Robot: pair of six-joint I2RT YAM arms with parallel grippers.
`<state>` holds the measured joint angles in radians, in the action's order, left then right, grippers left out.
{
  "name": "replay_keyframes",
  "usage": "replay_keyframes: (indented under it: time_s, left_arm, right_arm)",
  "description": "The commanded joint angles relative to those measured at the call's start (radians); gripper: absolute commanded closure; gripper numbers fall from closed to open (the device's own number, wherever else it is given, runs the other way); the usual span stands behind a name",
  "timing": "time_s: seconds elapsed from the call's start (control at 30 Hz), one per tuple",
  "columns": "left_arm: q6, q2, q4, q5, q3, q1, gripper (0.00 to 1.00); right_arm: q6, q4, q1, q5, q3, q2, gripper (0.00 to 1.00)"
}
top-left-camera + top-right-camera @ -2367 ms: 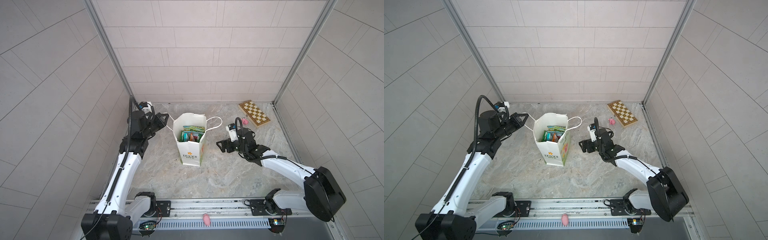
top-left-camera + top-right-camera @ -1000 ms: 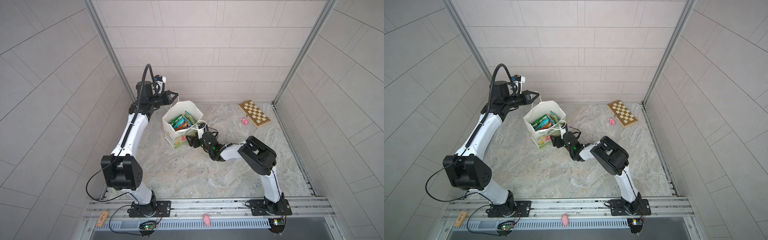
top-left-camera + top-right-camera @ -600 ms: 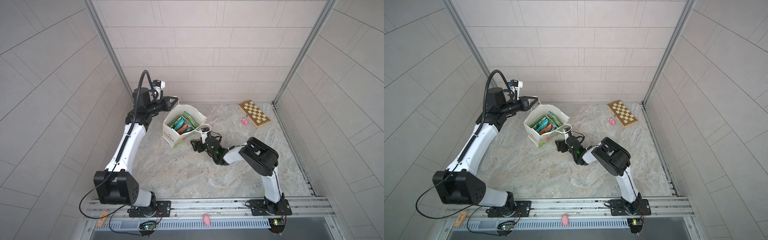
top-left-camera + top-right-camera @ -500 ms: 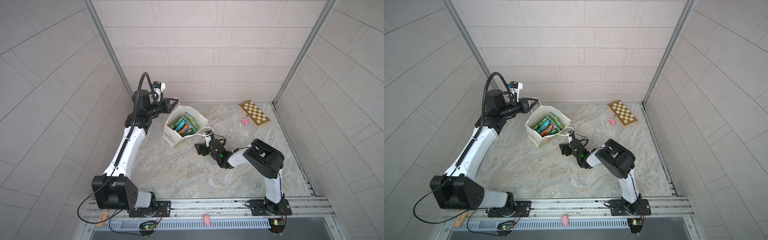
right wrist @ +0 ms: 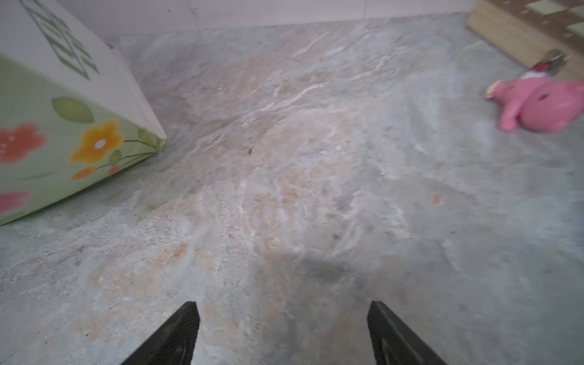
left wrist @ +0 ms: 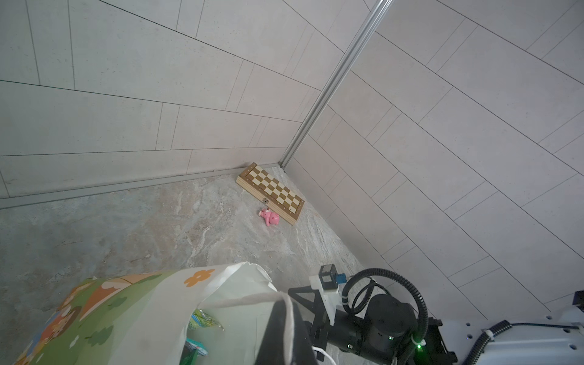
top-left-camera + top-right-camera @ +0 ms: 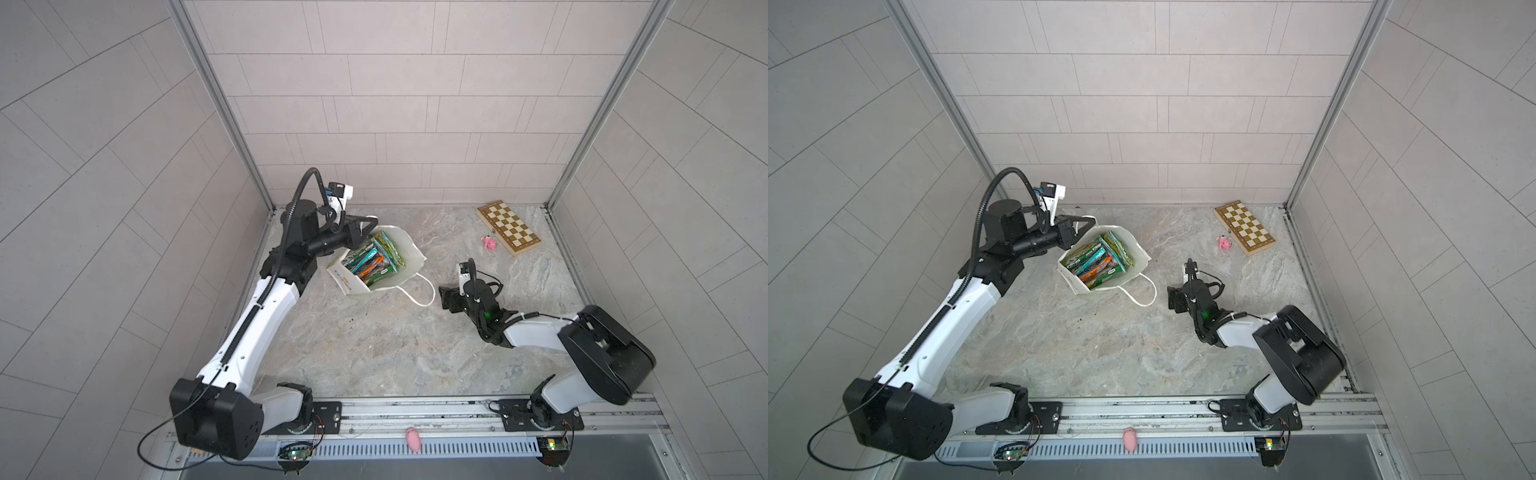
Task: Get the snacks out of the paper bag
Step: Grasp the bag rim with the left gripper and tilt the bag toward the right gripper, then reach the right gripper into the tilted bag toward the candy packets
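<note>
In both top views the paper bag [image 7: 409,254] leans left of centre on the table [image 7: 374,345], snacks [image 7: 374,261] inside. The left gripper [image 7: 365,226], jaws pressed together, seems to pinch its cord handle; the left wrist view is too close to confirm. Right wrist view: the right gripper [image 5: 282,305], jaws spread, hovers over the table.

This is a robotics lab test cell. Pale grey tile-patterned wall panels [image 7: 395,124], joined by bare aluminium corner posts [image 7: 225,108], box in a marble-look bench [image 7: 374,353]. Two white-and-black robot arms [image 7: 257,324] are bolted to a slotted metal rail [image 7: 415,410] at its front, above exposed green-lit circuit boards [image 7: 295,455] and loose black cables [image 7: 158,440].
</note>
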<state>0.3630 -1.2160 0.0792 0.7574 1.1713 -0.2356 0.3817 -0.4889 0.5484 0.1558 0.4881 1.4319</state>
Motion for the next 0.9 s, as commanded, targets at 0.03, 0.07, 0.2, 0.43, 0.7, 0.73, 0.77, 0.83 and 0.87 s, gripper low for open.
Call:
replay_keyframes:
  time_s: [0.03,0.07,0.2,0.43,0.7,0.73,0.77,0.83,0.87]
  left_arm:
    - [-0.021,0.062,-0.052,-0.025,-0.028,-0.046,1.00]
    - [-0.024,0.069,-0.049,-0.029,-0.037,-0.056,1.00]
    - [-0.023,0.096,-0.046,-0.051,-0.071,-0.094,1.00]
    - [-0.017,0.110,-0.061,-0.081,-0.107,-0.153,1.00]
    - [0.041,0.109,-0.070,-0.067,-0.122,-0.158,1.00]
    - [0.056,0.107,-0.068,-0.079,-0.124,-0.156,1.00]
    - [0.069,0.108,-0.066,-0.088,-0.125,-0.157,1.00]
    - [0.070,0.109,-0.068,-0.087,-0.127,-0.159,1.00]
    - [0.069,0.110,-0.067,-0.090,-0.127,-0.159,1.00]
  right_arm:
    - [-0.099,0.273,-0.016,0.098,0.049,-0.161,0.14]
    - [-0.113,0.317,-0.017,0.101,0.064,-0.199,0.14]
    - [-0.140,0.444,-0.018,0.005,0.125,-0.327,0.14]
    - [-0.154,0.537,0.012,-0.300,0.262,-0.388,0.18]
    - [-0.193,0.560,0.146,-0.438,0.364,-0.302,0.23]
    - [-0.203,0.567,0.162,-0.442,0.377,-0.282,0.25]
    - [-0.213,0.573,0.178,-0.443,0.393,-0.258,0.27]
    - [-0.221,0.574,0.204,-0.441,0.419,-0.206,0.32]
    - [-0.222,0.578,0.212,-0.443,0.432,-0.182,0.34]
